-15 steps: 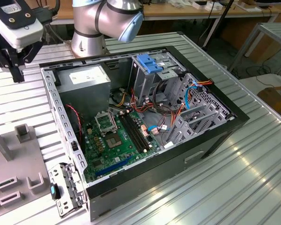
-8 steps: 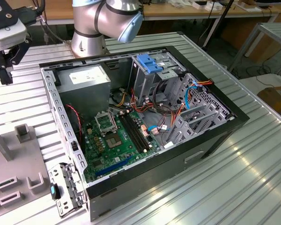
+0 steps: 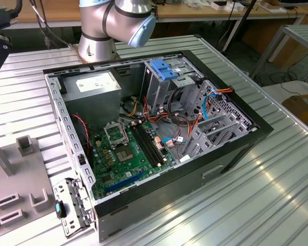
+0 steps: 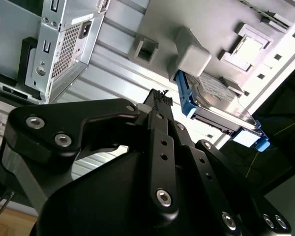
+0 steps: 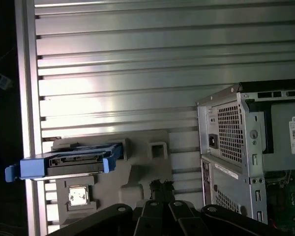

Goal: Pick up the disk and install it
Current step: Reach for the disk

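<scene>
Jaws closed, empty | disk (image 4: 221, 102) apart, resting on grey holder (image 4: 192, 55)

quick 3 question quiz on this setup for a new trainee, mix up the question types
1. Fill in: the side rails on the disk are ____ in colour.
2. True or false: the gripper is holding the disk.
3. Where is the disk? A: in the grey holder. B: inside the computer case. C: in the gripper.
Key: 1 blue; 2 false; 3 A.
</scene>
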